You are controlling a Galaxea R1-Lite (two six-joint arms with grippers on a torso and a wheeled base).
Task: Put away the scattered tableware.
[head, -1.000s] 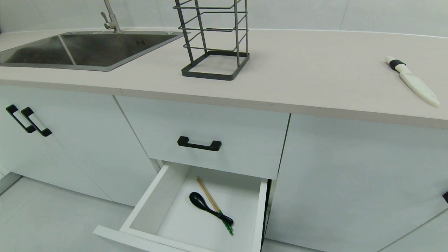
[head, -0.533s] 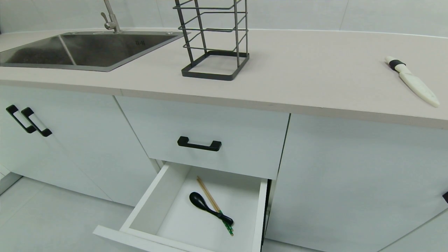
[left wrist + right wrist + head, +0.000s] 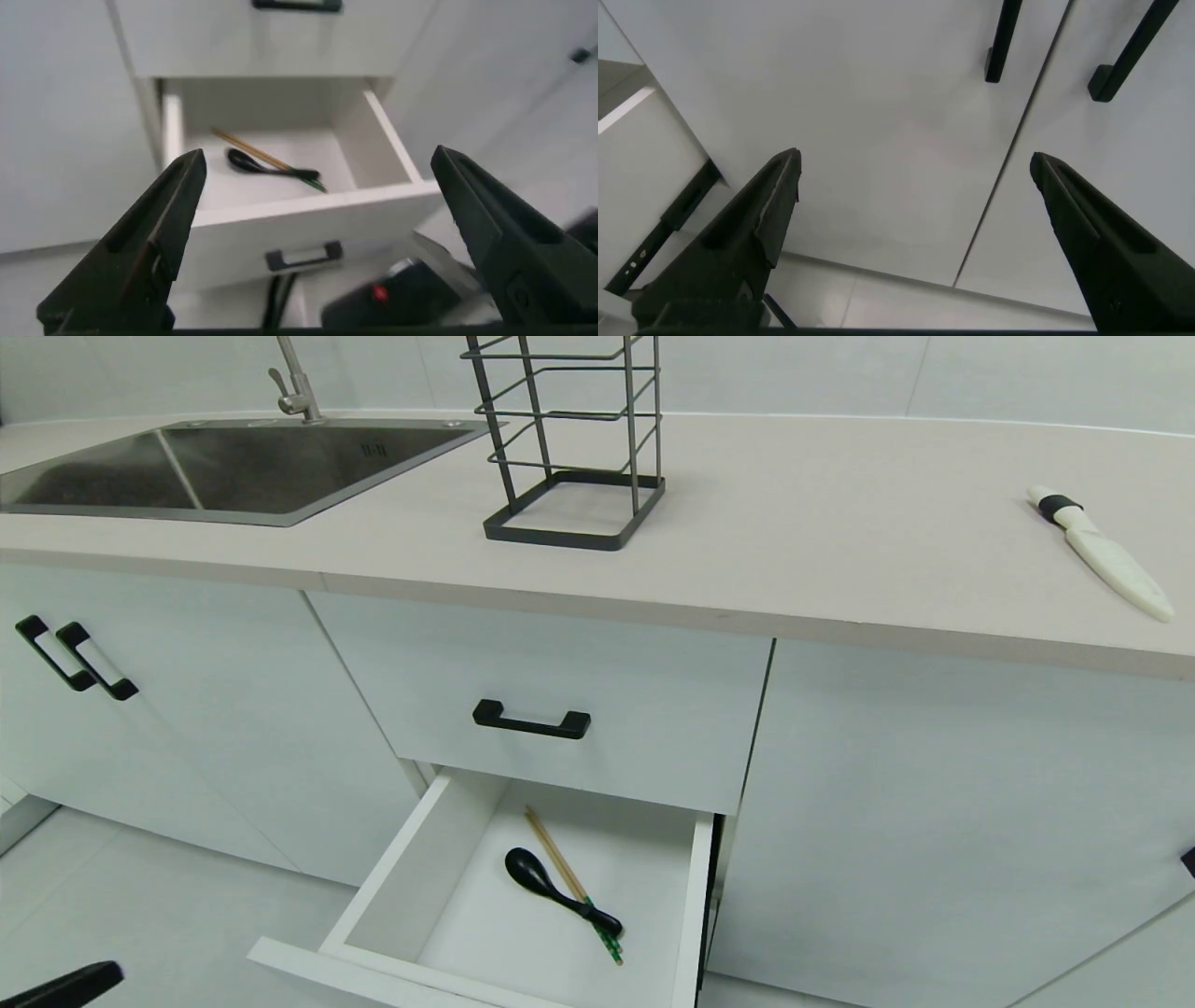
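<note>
The left claw [image 3: 316, 157] hangs spread wide with nothing between its black fingers, in front of the pulled-out white bottom drawer [image 3: 290, 203]. The right claw [image 3: 915, 157] is spread just as wide and holds nothing. It faces plain white cabinet doors [image 3: 878, 140] with two black bar handles [image 3: 999, 42], and a black slide rail [image 3: 673, 224] runs along the drawer's side at the edge.

The left wrist view takes in the drawer's front face, with a black pull handle [image 3: 301, 255] low on it. The head view looks down into the drawer and gives the counter above it.

In the drawer a glossy black spoon [image 3: 560, 891] with a short handle lies slanted, its bowl toward the back. It touches a pair of slim wooden chopsticks [image 3: 551, 845] with green ends, and its handle crosses them near those ends. Both sit near the middle of the drawer's floor.

Above it, the upper drawer is shut, with a black bar handle [image 3: 530, 721] on its face. On the beige countertop [image 3: 794, 523] a cream-white knife [image 3: 1102, 555] with a black band near one end lies flat at the far right. It is well apart from the dark wire rack [image 3: 560, 537], which stands upright mid-counter. The steel sink [image 3: 233, 467] and its faucet [image 3: 297, 387] lie at the back left.
</note>
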